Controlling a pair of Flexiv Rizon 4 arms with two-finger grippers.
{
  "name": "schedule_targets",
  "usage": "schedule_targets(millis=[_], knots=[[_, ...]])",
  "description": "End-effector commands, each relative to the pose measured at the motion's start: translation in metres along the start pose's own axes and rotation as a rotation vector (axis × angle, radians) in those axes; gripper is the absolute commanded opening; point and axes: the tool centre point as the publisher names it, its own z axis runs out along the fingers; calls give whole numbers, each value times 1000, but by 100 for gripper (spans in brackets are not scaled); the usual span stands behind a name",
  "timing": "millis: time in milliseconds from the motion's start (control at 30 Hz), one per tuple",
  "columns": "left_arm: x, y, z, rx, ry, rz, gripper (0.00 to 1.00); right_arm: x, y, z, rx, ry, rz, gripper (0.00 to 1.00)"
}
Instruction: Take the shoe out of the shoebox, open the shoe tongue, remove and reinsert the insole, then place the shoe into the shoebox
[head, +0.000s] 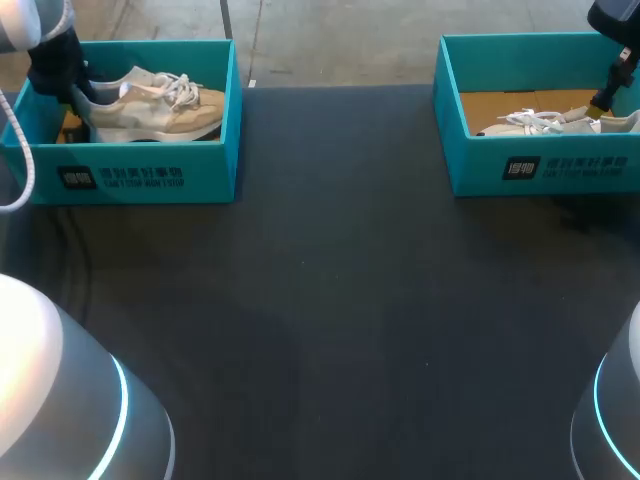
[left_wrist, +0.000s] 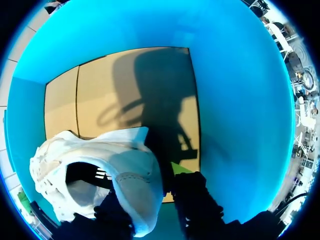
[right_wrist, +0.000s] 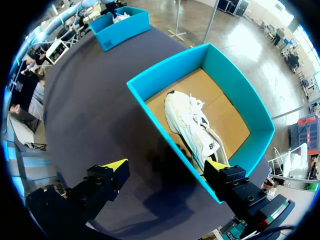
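A beige shoe (head: 155, 105) lies in the teal shoebox (head: 150, 175) at the far left of the table. My left gripper (head: 68, 88) reaches down into that box at the shoe's heel. In the left wrist view the heel wall of the shoe (left_wrist: 132, 180) stands between the dark fingers (left_wrist: 197, 205), one inside the collar and one outside, and the gripper (left_wrist: 152, 195) is shut on it. My right gripper (right_wrist: 166, 165) hangs open above the near wall of a second teal box (right_wrist: 150, 112), apart from the white shoe (right_wrist: 195, 130) inside.
The second shoebox (head: 540, 165) with its white shoe (head: 545, 122) stands at the far right, with my right gripper (head: 606, 100) over it. Dark tabletop (head: 330, 300) stretches between the two boxes. The robot's rounded grey housings (head: 60, 400) rise at the front corners.
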Motion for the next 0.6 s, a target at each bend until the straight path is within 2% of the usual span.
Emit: schedule_targets(millis=[33, 300, 600], knots=[[3, 4, -5, 7, -1, 3, 0, 0, 0, 0, -1, 0, 0, 100], [11, 6, -25, 11, 7, 15, 0, 0, 0, 0, -1, 0, 0, 100], [12, 7, -68, 24, 56, 20, 0, 0, 0, 0, -1, 0, 0, 100]])
